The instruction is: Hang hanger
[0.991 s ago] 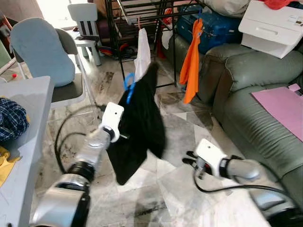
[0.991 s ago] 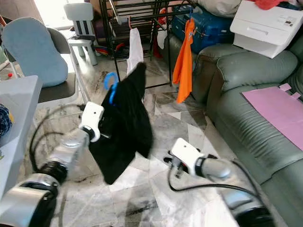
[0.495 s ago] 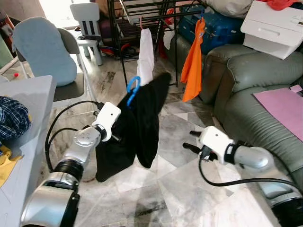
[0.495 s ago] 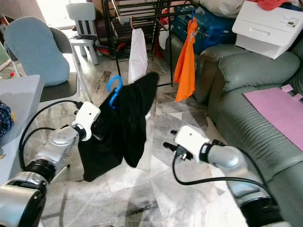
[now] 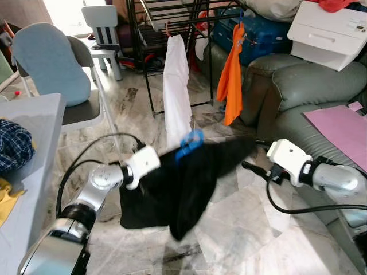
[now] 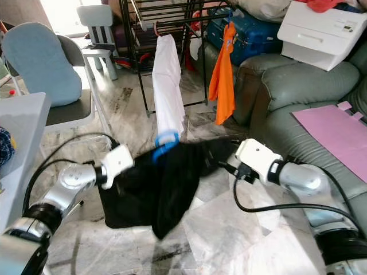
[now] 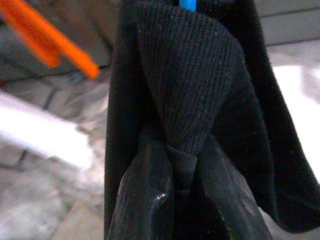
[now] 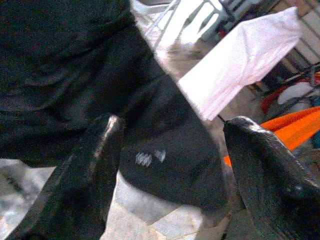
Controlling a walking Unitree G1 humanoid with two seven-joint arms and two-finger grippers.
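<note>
A black garment [image 5: 192,177] hangs on a blue hanger [image 5: 189,143], tipped over almost level above the floor. My left gripper [image 7: 182,167] is shut on a fold of the black garment near the hanger's neck, with the white wrist [image 5: 144,163] to its left. My right gripper [image 5: 250,167] is open at the garment's right tip, and the cloth [image 8: 150,115] lies between and beyond its fingers [image 8: 95,165]. The black clothes rack [image 5: 172,17] stands behind, holding a white shirt [image 5: 175,86] and an orange garment [image 5: 231,74].
A green sofa [image 5: 309,114] with a pink sheet [image 5: 344,126] runs along the right. A grey table [image 5: 28,149] with a plaid cloth [image 5: 14,143] is at left, a padded chair [image 5: 51,63] behind it. Marble floor [image 5: 246,235] lies open in front.
The garment and hanger have swung from hanging upright to lying nearly level, pointing right. My right gripper has risen to the garment's right tip. My left wrist has turned with the hanger.
</note>
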